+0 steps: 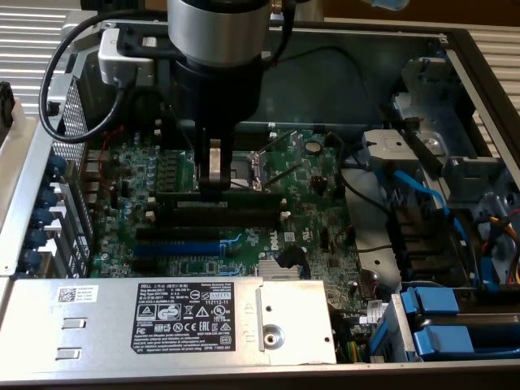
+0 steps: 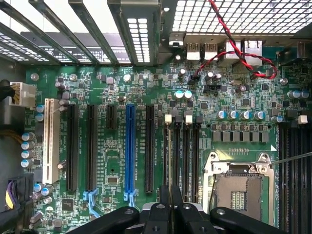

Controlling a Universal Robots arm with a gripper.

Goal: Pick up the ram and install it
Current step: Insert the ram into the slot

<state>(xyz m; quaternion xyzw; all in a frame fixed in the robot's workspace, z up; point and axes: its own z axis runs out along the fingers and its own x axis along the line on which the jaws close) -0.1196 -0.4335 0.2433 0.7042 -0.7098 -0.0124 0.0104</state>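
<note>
We see the gripper (image 1: 214, 184) pinched shut on the ram (image 1: 252, 192), held edge-down and parallel over the black slots (image 1: 244, 216) at the CPU socket's (image 1: 262, 166) seven o'clock, presumably to match their orientation.

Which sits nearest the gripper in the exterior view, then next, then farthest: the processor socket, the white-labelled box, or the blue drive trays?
1. processor socket: right beside the gripper, toward the exterior view's right.
2. white-labelled box: along the picture's lower edge.
3. blue drive trays: lower corner on the exterior view's right.
</note>
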